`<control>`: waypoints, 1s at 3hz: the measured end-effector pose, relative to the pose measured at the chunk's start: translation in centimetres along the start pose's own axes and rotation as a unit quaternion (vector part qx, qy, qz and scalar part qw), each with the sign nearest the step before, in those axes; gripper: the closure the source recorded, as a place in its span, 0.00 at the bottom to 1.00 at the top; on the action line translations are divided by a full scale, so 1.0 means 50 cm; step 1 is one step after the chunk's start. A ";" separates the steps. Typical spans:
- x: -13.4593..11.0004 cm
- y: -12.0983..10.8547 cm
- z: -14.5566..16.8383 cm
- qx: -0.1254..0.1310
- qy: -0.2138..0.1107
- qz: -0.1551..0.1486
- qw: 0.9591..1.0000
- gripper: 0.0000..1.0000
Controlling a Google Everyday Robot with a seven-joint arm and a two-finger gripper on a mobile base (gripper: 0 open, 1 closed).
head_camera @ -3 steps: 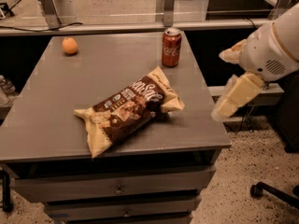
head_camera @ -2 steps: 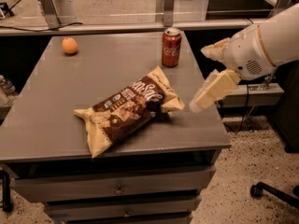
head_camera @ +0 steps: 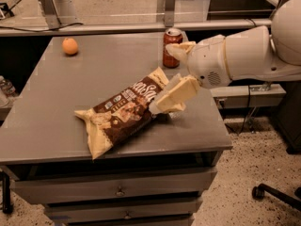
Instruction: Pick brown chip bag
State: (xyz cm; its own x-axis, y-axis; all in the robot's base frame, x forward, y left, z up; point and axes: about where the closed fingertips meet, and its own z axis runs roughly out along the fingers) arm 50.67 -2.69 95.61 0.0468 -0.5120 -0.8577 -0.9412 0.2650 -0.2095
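Note:
The brown chip bag (head_camera: 123, 111) lies flat on the grey table (head_camera: 56, 102), slanted from front left to back right, dark brown in the middle with pale tan ends. My gripper (head_camera: 161, 79) comes in from the right on a white arm and hangs over the bag's right end. Its fingers are spread wide apart: the lower finger (head_camera: 175, 95) lies over the bag's right corner, the upper finger (head_camera: 181, 47) is near the soda can. It holds nothing.
A red soda can (head_camera: 171, 48) stands at the table's back right, just behind the gripper. An orange (head_camera: 70, 46) sits at the back left. Drawers (head_camera: 117, 189) are below the tabletop. A chair base (head_camera: 275, 194) is on the floor at the right.
My gripper and arm have moved left from beside the table's right edge to over the bag's right end. The bag, can and orange have not moved.

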 end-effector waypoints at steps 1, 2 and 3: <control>-0.019 0.055 0.079 -0.023 -0.008 -0.035 0.999 0.00; 0.002 0.098 0.134 -0.041 0.014 -0.073 0.996 0.00; 0.040 0.123 0.174 -0.058 0.046 -0.106 0.992 0.00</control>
State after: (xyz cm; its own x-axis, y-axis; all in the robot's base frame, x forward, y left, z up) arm 47.88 5.03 88.50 0.2227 -0.6194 -0.7528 -0.9459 0.0496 -0.3206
